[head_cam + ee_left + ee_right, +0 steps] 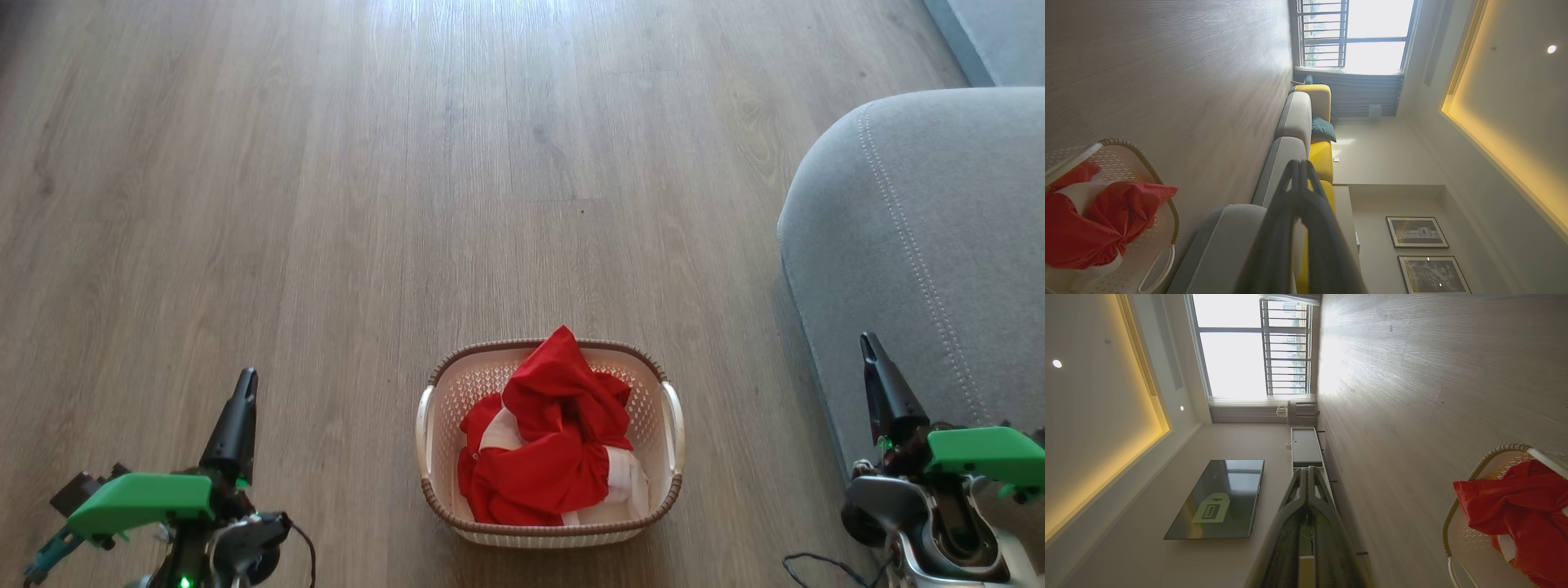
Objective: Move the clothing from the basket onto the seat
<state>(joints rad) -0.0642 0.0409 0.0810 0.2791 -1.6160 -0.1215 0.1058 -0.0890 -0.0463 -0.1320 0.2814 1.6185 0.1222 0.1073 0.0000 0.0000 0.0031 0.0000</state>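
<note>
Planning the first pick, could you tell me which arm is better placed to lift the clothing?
Right, probably: the clothing in the basket lies about midway between both tools, but the right tool hovers by the seat, while the left tool is far from it.

No legible word, number or brand was found in any view. On the dark wall-mounted screen (1237, 486) a pale green graphic (1210, 507) was seen, shaped like a tag with a darker rectangle set in it. It was possibly a logo, but no letters could be made out at that slant. The upper framed picture (1417, 232) and the lower framed picture (1433, 274) were marked only with fine pale patterns on black, too small to be read. No lettering was made out on the basket (478, 384) or the clothing (555, 441).
</note>
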